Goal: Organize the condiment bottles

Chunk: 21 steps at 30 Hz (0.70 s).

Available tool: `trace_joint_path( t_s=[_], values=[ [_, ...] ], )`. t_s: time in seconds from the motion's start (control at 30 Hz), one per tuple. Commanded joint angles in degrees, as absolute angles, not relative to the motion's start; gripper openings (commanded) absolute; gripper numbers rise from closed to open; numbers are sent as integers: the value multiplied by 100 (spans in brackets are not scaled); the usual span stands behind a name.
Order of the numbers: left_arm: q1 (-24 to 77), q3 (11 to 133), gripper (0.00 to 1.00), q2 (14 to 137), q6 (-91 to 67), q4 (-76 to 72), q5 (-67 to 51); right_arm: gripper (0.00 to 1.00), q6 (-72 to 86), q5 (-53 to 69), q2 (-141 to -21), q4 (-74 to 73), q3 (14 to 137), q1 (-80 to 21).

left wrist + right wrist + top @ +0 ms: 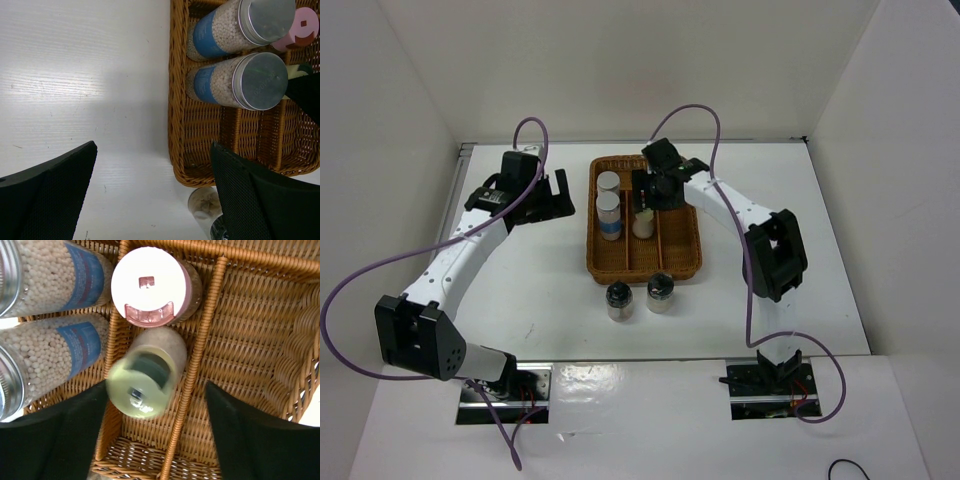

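Nearest, two black-capped bottles (pixel 618 300) (pixel 660 293) wait on the desk (pixel 540 290) just outside the wicker tray (pixel 645 273), while the yellow-capped bottle (pixel 142 385) sits in its middle compartment between the wide-spread right claw (pixel 657 192), apparently released, so next comes lifting clear and fetching a black-capped one; the left claw (pixel 558 197) hangs wide over the desk.

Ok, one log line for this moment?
left tool open beside tray | right tool open over yellow-capped bottle, middle lane | pink-capped bottle same lane | white bottles left lane | black-capped bottles on table

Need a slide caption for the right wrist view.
Jaws open astride the yellow-capped bottle, beside the pink-capped bottle in the middle lane of the wicker tray.
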<state>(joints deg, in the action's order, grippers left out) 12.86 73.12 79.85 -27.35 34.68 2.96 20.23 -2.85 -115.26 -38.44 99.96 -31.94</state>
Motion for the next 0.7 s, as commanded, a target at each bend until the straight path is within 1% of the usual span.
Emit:
trace_joint_path(
  t_s=[0.0, 0.1, 0.23, 0.3, 0.33, 0.4, 0.5, 0.53, 0.57, 0.6, 0.63, 0.67],
  values=[
    [1257, 7479, 100, 8007, -2804, 3322, 167, 85, 1951, -457, -11312, -3639, 9862, -3270],
    [1257, 7479, 100, 8007, -2804, 3322, 167, 90, 2004, -519, -10952, -3639, 9791, -3270],
    [1257, 7479, 100, 7954, -2751, 3270, 114, 90, 2057, -861, -10189, -3841, 9519, -3270],
    [1257, 7479, 100, 7893, -2699, 3270, 114, 90, 1996, -861, -9477, -3727, 9089, -3270],
    [1257, 7479, 100, 7893, -2698, 3270, 114, 88, 1995, -705, -8987, -3674, 8783, -3270],
    [1257, 7479, 100, 7893, -2637, 3331, 114, 84, 1873, -546, -8554, -3621, 8509, -3270],
    [1257, 7479, 100, 7893, -2575, 3393, 114, 84, 1950, -396, -7868, -3691, 7964, -3410],
    [1257, 7479, 100, 7840, -2575, 3393, 114, 83, 2029, -317, -7727, -3770, 7815, -3558],
    [1257, 7427, 100, 7779, -2575, 3393, 114, 81, 2100, -229, -7499, -3840, 7518, -3612],
    [1257, 7427, 100, 7778, -2575, 3393, 53, 75, 2248, -229, -7401, -3841, 7367, -3665],
    [1257, 7331, 100, 7691, -2575, 3393, 53, 73, 2337, -229, -7331, -3893, 7078, -3778],
    [1257, 7217, 100, 7586, -2627, 3332, -17, 73, 2434, -229, -7217, -3963, 6945, -3831]
  ],
)
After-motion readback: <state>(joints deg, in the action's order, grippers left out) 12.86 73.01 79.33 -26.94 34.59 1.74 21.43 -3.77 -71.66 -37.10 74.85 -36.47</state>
